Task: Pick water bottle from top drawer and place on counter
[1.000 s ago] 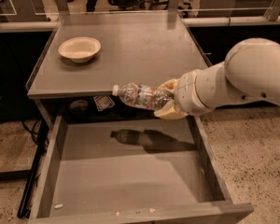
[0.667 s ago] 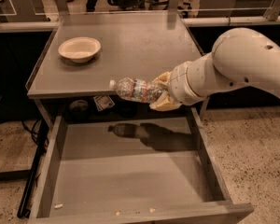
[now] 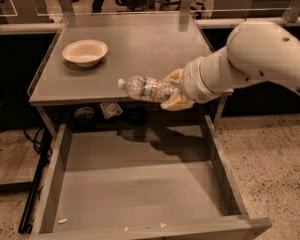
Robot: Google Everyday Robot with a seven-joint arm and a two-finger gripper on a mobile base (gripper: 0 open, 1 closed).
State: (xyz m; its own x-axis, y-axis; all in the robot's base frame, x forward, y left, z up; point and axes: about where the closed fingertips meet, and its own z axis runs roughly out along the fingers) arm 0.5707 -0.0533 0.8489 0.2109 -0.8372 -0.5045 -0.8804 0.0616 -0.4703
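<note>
Water bottle [image 3: 146, 89]: clear, ribbed, white cap pointing left, horizontal at frame centre, clasped by gripper [image 3: 171, 92] above front edge of grey tabletop [image 3: 140, 49]. Top drawer [image 3: 135, 194]: grey, pulled open, lower frame.

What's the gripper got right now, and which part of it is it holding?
The gripper holds the water bottle by its bottom end. The bottle lies sideways, its capped end sticking out free above the counter's front edge.
</note>
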